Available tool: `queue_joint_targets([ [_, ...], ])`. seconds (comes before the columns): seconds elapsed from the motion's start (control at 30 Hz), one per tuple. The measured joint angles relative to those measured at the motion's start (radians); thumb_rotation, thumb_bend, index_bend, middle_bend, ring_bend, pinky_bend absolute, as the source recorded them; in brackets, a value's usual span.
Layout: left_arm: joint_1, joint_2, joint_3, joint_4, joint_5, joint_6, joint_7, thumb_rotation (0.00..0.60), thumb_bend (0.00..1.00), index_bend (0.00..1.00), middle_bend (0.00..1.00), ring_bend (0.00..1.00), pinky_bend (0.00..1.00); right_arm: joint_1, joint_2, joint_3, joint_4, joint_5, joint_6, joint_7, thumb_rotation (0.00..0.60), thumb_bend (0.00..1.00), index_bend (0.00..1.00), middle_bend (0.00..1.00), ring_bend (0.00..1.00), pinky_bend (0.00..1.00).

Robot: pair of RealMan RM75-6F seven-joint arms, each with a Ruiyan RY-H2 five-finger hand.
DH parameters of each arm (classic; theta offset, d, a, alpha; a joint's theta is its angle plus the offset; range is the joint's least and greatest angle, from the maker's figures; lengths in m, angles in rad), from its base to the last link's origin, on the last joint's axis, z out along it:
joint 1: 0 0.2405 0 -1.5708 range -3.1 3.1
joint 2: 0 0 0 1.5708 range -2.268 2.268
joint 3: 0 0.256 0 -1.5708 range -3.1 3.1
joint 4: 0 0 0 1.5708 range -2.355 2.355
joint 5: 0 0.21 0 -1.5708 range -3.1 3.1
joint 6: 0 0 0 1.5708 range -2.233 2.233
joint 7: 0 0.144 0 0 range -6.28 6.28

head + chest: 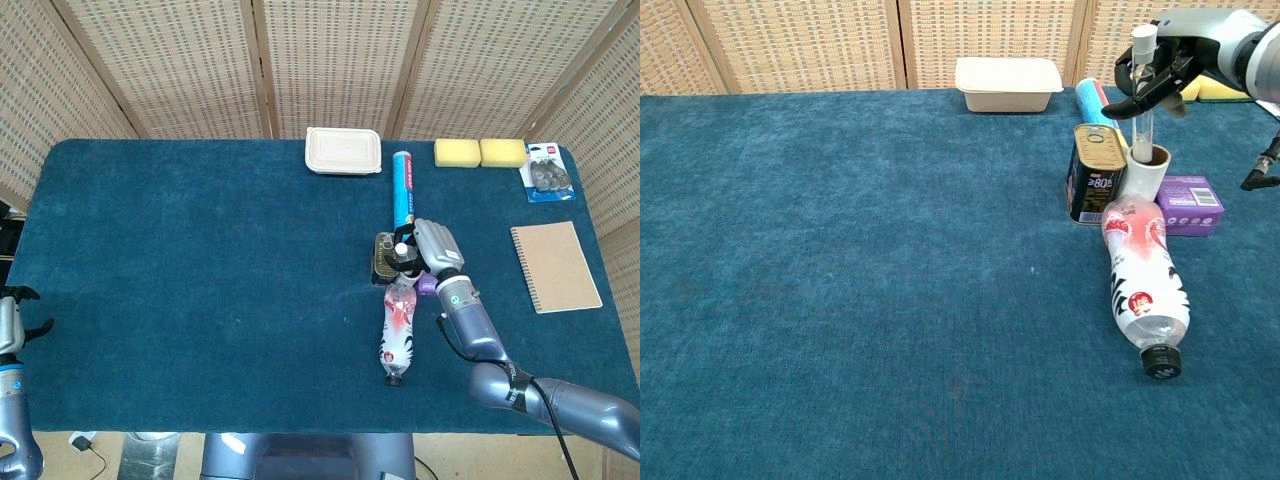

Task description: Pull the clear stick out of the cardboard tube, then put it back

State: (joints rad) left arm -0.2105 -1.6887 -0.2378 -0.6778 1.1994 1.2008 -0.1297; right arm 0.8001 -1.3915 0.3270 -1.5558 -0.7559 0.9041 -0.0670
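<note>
A short white cardboard tube stands upright behind the lying bottle, between a tin and a purple box. The clear stick with a white cap stands upright with its lower end inside the tube's mouth. My right hand grips the stick near its top. In the head view the right hand partly covers the tube, and of the stick only the white cap shows. My left hand hovers at the far left table edge, holding nothing, its fingers apart.
A dark tin stands left of the tube, a purple box right of it. A plastic bottle lies in front. A blue tube, a lidded tray, yellow sponges, a notebook and a blister pack lie further off.
</note>
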Motion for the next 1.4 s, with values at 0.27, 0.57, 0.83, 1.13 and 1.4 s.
queue_joint_targets([
  [0.27, 0.000, 0.000, 0.000, 0.000, 0.000, 0.001, 0.001, 0.600, 0.15, 0.45, 0.42, 0.23, 0.32, -0.008, 0.004, 0.000, 0.002, -0.015, 0.007, 0.003, 0.600, 0.32, 0.69, 0.75, 0.74, 0.67],
  [0.57, 0.000, 0.000, 0.000, -0.001, 0.000, 0.000, 0.002, 0.600, 0.15, 0.45, 0.42, 0.23, 0.32, -0.021, 0.013, 0.008, -0.002, -0.042, 0.021, 0.021, 0.600, 0.30, 0.55, 0.58, 0.59, 0.58],
  [0.83, 0.000, 0.000, 0.000, -0.001, 0.000, 0.000, 0.001, 0.600, 0.15, 0.45, 0.42, 0.23, 0.32, -0.027, 0.022, 0.006, -0.006, -0.058, 0.014, 0.027, 0.600, 0.27, 0.45, 0.45, 0.44, 0.47],
  [1.13, 0.000, 0.000, 0.000, -0.001, 0.000, 0.000, 0.001, 0.600, 0.15, 0.45, 0.42, 0.23, 0.32, -0.037, 0.042, 0.011, -0.028, -0.069, 0.031, 0.023, 0.600, 0.26, 0.42, 0.40, 0.38, 0.42],
  [1.4, 0.000, 0.000, 0.000, -0.001, 0.000, 0.000, 0.001, 0.600, 0.15, 0.45, 0.42, 0.23, 0.32, -0.038, 0.037, 0.006, -0.017, -0.073, 0.026, 0.021, 0.600, 0.24, 0.40, 0.37, 0.35, 0.39],
])
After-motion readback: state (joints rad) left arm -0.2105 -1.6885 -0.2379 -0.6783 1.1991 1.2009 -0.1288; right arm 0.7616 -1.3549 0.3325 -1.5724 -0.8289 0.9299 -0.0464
